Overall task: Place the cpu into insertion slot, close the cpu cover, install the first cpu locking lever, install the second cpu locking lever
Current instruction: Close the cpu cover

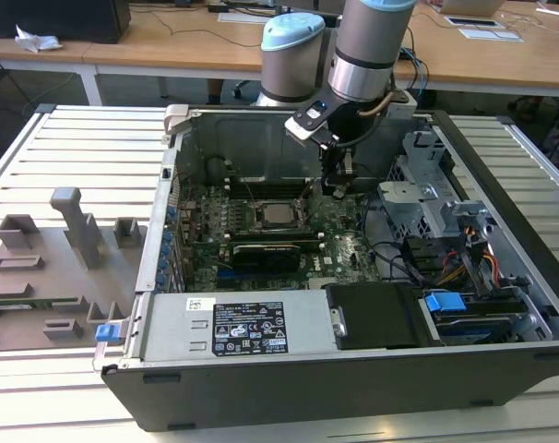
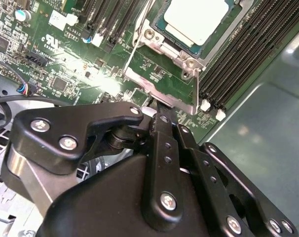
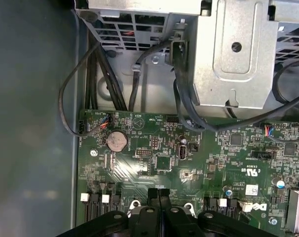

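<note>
Open computer case (image 1: pixel 353 388) on a pale slatted metal table (image 1: pixel 77 138) — wooden desks (image 1: pixel 169 46) stand behind it.
The gripper (image 1: pixel 339 187), fingers pressed together, hangs low over the green motherboard (image 3: pixel 154 148), just beside the insertion slot (image 2: pixel 152 35) on the exterior view's right. The cpu (image 1: pixel 279 215) lies in that slot near the board's middle — grey moulded fixtures (image 1: pixel 77 226) sit towards the table's edge at the exterior view's left.

Slatted table (image 1: pixel 86 138) bears computer case (image 1: pixel 353 392); grey fixture (image 1: pixel 40 277).
</note>
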You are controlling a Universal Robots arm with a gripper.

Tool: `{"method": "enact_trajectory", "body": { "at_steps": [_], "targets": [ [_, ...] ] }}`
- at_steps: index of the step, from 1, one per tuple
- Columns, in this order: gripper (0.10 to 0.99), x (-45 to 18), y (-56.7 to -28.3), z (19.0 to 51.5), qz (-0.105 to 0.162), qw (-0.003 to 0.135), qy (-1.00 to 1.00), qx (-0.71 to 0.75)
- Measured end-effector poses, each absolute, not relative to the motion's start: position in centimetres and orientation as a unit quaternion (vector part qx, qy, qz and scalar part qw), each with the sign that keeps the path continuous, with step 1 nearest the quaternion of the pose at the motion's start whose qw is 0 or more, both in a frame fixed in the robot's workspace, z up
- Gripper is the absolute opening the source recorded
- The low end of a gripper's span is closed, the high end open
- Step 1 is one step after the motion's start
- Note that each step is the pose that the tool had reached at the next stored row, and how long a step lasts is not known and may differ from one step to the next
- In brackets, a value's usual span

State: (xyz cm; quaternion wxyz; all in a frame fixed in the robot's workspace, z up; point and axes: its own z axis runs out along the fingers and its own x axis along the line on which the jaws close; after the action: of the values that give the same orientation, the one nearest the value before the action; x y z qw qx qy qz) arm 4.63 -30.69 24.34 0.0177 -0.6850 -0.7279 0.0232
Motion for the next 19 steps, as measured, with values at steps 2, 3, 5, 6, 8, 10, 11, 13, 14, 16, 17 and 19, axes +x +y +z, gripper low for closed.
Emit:
{"method": "enact_trajectory", "body": {
  "at_steps": [2, 3, 5, 6, 8, 10, 11, 13, 14, 16, 17, 19],
  "targets": [
    [0.110, 4.5, -30.7, 24.3, 0.023, 0.018, -0.728, -0.685],
    [0.110, 4.5, -30.7, 24.3, 0.023, 0.018, -0.728, -0.685],
    [0.110, 4.4, -30.7, 24.3, 0.023, 0.018, -0.728, -0.685],
    [0.110, 4.4, -30.7, 24.3, 0.023, 0.018, -0.728, -0.685],
    [0.110, 4.3, -30.7, 24.3, 0.023, 0.018, -0.728, -0.685],
    [0.110, 4.2, -30.7, 24.3, 0.023, 0.018, -0.728, -0.685],
    [0.110, 4.2, -30.7, 24.3, 0.023, 0.018, -0.728, -0.685],
    [0.110, 4.2, -30.7, 24.3, 0.023, 0.018, -0.728, -0.685],
    [0.110, 4.1, -30.7, 24.3, 0.023, 0.018, -0.728, -0.685],
    [0.110, 4.0, -30.7, 24.3, 0.023, 0.018, -0.728, -0.685],
    [0.110, 3.8, -30.7, 24.3, 0.023, 0.018, -0.728, -0.685],
    [0.110, 3.5, -30.7, 24.3, 0.023, 0.018, -0.728, -0.685]
  ]
}}
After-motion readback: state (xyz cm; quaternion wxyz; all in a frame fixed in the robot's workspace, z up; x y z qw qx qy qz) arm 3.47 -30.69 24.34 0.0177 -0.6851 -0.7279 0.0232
